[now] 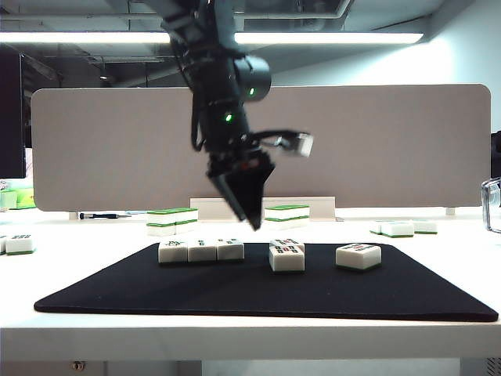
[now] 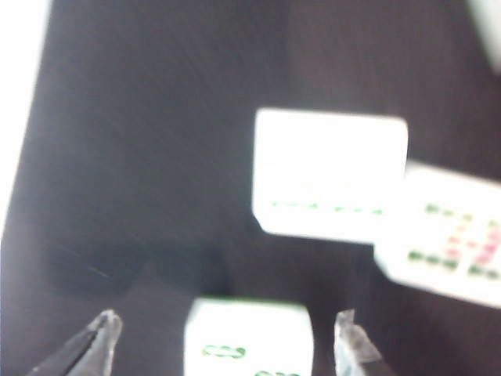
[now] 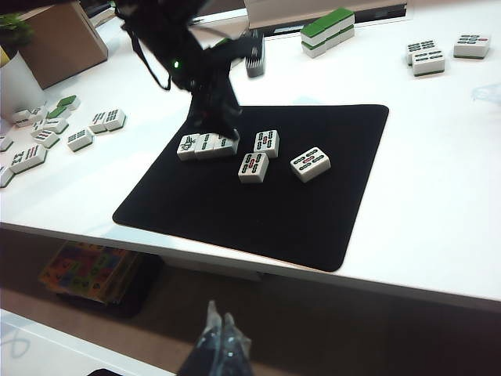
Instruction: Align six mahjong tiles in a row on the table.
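Left gripper (image 2: pixel 223 341) spread over row of three (image 1: pixel 201 250); right gripper (image 3: pixel 218 333) pressed together, idle; descending fingertips risked knocking the row askew

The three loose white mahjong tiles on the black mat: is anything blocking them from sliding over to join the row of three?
Nothing visible lies between them. The white row of three tiles ends in bare black mat before the nearest loose tile. The left gripper hangs above that gap, jaws open. The right gripper waits off the table.

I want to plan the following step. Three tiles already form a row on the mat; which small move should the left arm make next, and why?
Probably move the open left gripper to the nearest loose tile, because the row has only three tiles and that one lies just beside its end. The right gripper hangs shut off the table.
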Available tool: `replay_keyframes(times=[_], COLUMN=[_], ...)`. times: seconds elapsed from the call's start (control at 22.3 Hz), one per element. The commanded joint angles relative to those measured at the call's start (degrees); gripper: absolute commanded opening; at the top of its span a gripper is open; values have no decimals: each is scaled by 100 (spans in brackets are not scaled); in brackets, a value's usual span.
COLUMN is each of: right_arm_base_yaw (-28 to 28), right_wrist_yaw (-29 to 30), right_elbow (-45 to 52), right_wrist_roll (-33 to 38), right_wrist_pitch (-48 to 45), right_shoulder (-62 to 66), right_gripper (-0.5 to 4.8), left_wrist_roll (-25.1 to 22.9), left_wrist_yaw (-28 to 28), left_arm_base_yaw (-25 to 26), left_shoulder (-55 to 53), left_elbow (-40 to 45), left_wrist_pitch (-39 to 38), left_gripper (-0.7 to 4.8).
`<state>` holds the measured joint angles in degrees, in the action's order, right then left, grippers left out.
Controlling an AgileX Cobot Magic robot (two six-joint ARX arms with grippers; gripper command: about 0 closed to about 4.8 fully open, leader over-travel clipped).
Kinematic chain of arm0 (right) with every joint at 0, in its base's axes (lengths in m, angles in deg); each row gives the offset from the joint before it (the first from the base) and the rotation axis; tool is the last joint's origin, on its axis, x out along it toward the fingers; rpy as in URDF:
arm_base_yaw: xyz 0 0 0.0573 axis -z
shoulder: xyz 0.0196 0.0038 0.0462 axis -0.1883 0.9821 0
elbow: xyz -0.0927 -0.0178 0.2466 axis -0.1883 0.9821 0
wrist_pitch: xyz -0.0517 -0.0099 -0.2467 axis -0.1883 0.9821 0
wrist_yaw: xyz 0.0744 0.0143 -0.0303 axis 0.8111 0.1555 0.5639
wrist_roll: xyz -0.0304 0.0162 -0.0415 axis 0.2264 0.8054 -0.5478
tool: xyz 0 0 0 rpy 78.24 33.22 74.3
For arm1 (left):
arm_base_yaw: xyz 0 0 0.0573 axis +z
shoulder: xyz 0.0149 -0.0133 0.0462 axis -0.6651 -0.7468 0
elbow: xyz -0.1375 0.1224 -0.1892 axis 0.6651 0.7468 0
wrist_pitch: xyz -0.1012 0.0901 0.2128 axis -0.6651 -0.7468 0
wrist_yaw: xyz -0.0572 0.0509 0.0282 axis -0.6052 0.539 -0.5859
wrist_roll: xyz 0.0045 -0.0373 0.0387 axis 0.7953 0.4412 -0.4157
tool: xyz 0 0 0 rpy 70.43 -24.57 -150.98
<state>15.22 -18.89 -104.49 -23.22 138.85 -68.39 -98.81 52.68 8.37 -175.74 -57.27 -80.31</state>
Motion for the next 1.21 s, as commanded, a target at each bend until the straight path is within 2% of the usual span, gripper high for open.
replay_keyframes(times=[0.04,0.09,0.18,0.31,0.45,0.63,0.85,0.9,1.03,1.21], right_arm_base_yaw=[0,0,0,0,0,0,0,0,0,0], right_wrist_yaw=[-11,-11,-11,-11,-9,-9,-11,-11,-11,-13], right_elbow=[-20,-20,-20,-20,-20,-20,-20,-20,-20,-20], right_wrist_roll=[-17,-17,-17,-17,-17,-17,-17,-17,-20,-20], right_wrist_pitch=[-98,-98,-101,-101,-98,-96,-96,-96,-96,-96], right_shoulder=[-68,-68,-68,-68,-68,-68,-68,-68,-68,-68], right_gripper=[-1,-1,-1,-1,-1,-1,-1,-1,-1,-1], left_wrist_roll=[1051,1294,1108,796,787,787,787,789,787,791], left_wrist_yaw=[-101,-278,-431,-365,-363,114,111,98,-426,-424], left_arm_base_yaw=[-131,-208,-354,-584,-699,-728,-699,-702,-708,-710], left_shoulder=[57,59,61,-9,-94,-310,-457,-472,-509,-509], left_elbow=[-415,-492,-494,-492,-483,-483,-483,-483,-483,-483], left_wrist_pitch=[-216,-380,-634,-710,-772,-1040,-1043,-1049,-1078,-1058], left_gripper=[354,347,340,340,340,340,340,340,340,340])
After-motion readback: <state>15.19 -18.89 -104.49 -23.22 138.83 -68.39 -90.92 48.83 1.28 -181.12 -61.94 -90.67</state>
